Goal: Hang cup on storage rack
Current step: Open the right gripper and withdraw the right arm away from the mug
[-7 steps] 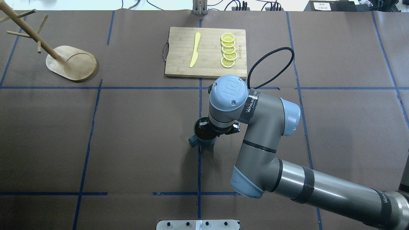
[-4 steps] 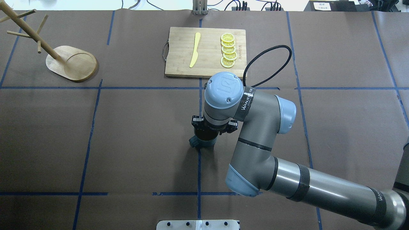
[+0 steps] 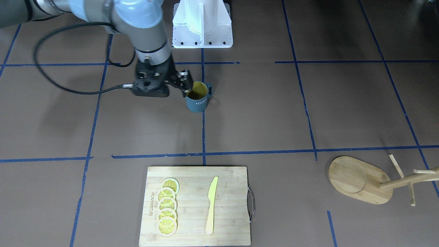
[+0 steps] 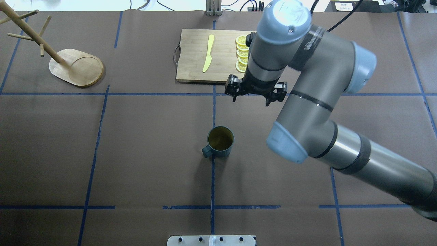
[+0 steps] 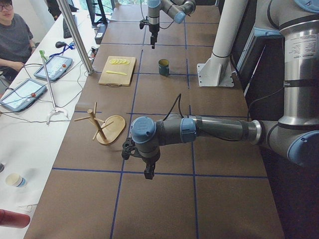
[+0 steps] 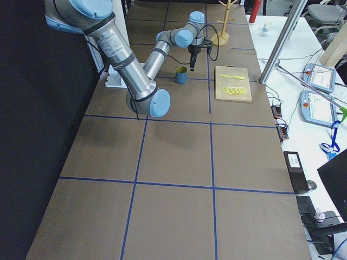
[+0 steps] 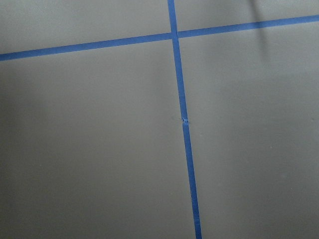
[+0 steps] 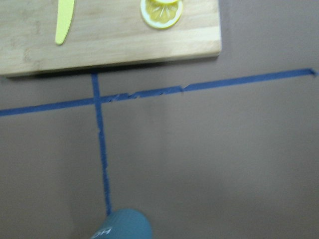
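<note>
The dark blue-grey cup (image 4: 220, 141) with a yellow inside stands upright on the brown table at the centre, its handle to the lower left; it also shows in the front view (image 3: 198, 98) and at the bottom of the right wrist view (image 8: 119, 228). My right gripper (image 3: 187, 84) hangs raised above the table between the cup and the cutting board, open and empty, clear of the cup. The bamboo storage rack (image 4: 76, 66) stands at the far left, several pegs bare. My left gripper (image 5: 149, 172) shows only in the exterior left view, high over the table; I cannot tell whether it is open or closed.
A bamboo cutting board (image 4: 191, 56) with a yellow knife (image 4: 208, 53) and several lemon slices (image 4: 243, 54) lies at the far centre, partly under my right wrist. Blue tape lines cross the table. An operator (image 5: 12, 37) sits at the side desk.
My right gripper has risen off the cup and moved toward the cutting board. The cup stays upright in the same spot on the table.
</note>
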`<move>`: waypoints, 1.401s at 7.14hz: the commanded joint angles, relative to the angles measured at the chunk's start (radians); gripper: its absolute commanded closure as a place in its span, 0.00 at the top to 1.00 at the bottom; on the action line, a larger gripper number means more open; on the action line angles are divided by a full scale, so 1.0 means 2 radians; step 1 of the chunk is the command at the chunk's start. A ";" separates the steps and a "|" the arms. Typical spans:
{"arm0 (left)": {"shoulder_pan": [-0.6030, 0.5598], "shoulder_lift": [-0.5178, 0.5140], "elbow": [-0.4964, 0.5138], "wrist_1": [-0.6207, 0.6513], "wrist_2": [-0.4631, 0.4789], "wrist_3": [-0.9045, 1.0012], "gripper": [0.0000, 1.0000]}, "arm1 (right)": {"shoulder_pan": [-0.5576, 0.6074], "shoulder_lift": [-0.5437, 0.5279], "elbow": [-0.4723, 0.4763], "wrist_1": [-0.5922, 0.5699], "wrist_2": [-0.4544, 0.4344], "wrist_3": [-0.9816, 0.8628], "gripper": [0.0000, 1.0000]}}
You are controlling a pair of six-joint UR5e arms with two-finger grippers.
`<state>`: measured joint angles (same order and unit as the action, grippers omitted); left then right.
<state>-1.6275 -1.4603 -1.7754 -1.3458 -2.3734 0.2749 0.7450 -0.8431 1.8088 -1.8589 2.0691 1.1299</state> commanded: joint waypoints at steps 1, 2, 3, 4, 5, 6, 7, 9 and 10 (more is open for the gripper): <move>0.002 -0.001 -0.009 -0.001 0.003 -0.002 1.00 | 0.108 -0.064 0.015 -0.024 0.055 -0.183 1.00; 0.002 -0.003 -0.009 -0.002 -0.001 -0.002 1.00 | 0.161 -0.105 0.014 -0.023 0.070 -0.286 1.00; 0.002 -0.005 -0.013 -0.002 -0.002 -0.002 1.00 | 0.200 -0.150 0.014 -0.019 0.090 -0.376 1.00; 0.002 -0.008 -0.014 -0.007 -0.002 -0.001 1.00 | 0.235 -0.187 0.012 -0.020 0.100 -0.458 1.00; 0.002 -0.008 -0.011 -0.050 -0.001 -0.002 1.00 | 0.265 -0.225 0.013 -0.019 0.100 -0.519 1.00; 0.002 -0.007 -0.011 -0.107 -0.001 -0.003 1.00 | 0.291 -0.255 0.012 -0.019 0.098 -0.582 1.00; 0.002 -0.005 -0.007 -0.123 0.002 -0.003 1.00 | 0.321 -0.285 0.013 -0.019 0.099 -0.635 1.00; 0.002 -0.012 0.003 -0.126 -0.001 0.000 1.00 | 0.380 -0.344 0.011 -0.019 0.098 -0.728 1.00; 0.002 -0.012 0.003 -0.125 -0.002 0.001 1.00 | 0.410 -0.374 0.012 -0.019 0.098 -0.744 1.00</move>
<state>-1.6231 -1.4810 -1.7738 -1.5928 -2.3749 0.2726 1.4899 -1.5182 1.8331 -1.8961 2.2658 -0.2882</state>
